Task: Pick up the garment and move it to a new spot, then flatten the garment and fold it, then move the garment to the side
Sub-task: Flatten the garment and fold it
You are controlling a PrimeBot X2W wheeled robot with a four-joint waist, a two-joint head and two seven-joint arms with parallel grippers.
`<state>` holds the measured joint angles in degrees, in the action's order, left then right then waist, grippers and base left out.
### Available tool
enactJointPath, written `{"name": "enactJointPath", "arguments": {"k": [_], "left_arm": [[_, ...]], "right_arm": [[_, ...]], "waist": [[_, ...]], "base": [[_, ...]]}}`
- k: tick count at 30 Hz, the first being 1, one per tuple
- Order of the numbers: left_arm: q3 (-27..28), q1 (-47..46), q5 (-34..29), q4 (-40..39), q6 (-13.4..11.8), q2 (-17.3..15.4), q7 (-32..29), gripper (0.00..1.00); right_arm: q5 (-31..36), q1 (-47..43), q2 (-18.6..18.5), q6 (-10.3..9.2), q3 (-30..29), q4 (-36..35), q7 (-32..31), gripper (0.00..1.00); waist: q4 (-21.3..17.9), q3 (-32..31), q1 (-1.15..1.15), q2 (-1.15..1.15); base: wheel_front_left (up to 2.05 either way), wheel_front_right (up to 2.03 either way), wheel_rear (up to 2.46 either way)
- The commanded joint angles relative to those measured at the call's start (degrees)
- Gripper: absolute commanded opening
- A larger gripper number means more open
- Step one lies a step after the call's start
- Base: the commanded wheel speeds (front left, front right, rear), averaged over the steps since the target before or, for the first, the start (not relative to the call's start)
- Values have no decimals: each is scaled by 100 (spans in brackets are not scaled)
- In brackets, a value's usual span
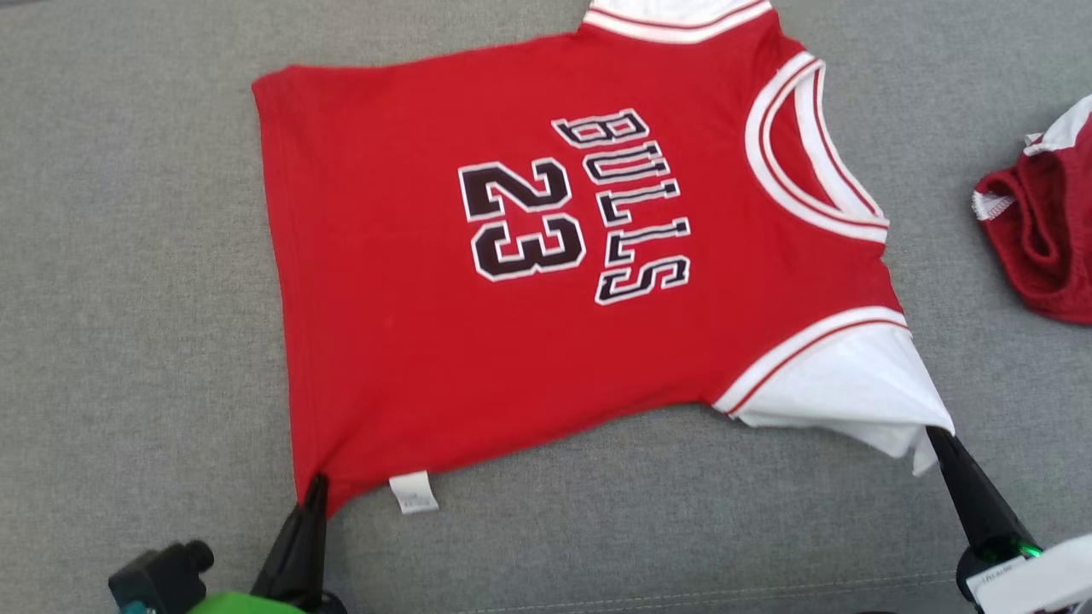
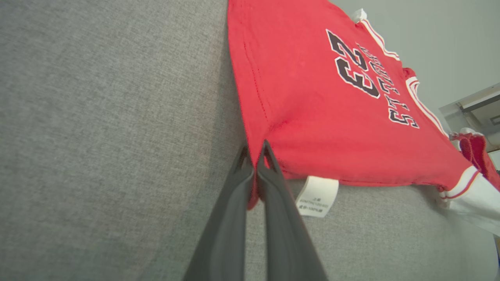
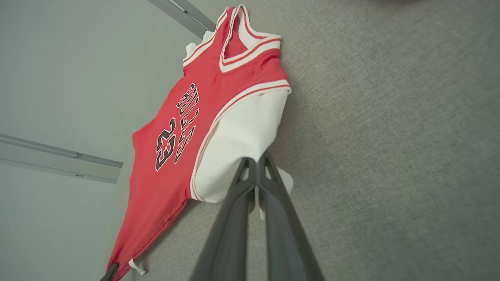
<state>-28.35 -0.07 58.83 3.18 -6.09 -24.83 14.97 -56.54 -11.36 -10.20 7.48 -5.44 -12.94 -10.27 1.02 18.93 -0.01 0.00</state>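
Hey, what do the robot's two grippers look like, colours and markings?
Left gripper: long, dark grey, tapering fingers with triangular cut-outs near the tips, bright green part at the base. Right gripper: same dark fingers, small green light and white labelled housing behind.

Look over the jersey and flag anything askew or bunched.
The garment lies mostly flat but skewed: its white sleeve is crumpled and drawn to a point where the right gripper pinches it, and the left gripper pinches the hem corner, beside a care label sticking out. A darker red piece sits crumpled at the right.
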Motion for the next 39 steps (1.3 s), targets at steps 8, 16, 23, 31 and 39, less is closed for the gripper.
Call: {"name": "enactJointPath", "arguments": {"k": [8, 16, 23, 31, 39], "left_arm": [[131, 818, 177, -1850, -742, -441, -414, 0], [695, -360, 646, -2376, -958, -875, -1324, 0], [653, -1808, 695, -1266, -1185, -785, -2041, 0], [310, -2639, 547, 40, -1170, -307, -2146, 44], [275, -2315, 147, 183, -1156, -490, -1631, 100]], "right_arm": [[-484, -143, -109, 2, -159, -752, -44, 0], [-613, 1979, -277, 2, -88, -56, -806, 0], [-9, 3963, -139, 1, -200, 1608, -1247, 0], [1003, 5150, -82, 1, 127, 3120, -1076, 100], [1363, 4646, -630, 1, 631, 2682, -317, 100]], "waist": [[-161, 175, 1, 0], [-168, 468, 1, 0], [4, 814, 1, 0], [67, 915, 1, 0], [-19, 567, 1, 0]], "base": [[0, 0, 0], [0, 0, 0], [0, 0, 0], [0, 0, 0], [0, 0, 0]]}}
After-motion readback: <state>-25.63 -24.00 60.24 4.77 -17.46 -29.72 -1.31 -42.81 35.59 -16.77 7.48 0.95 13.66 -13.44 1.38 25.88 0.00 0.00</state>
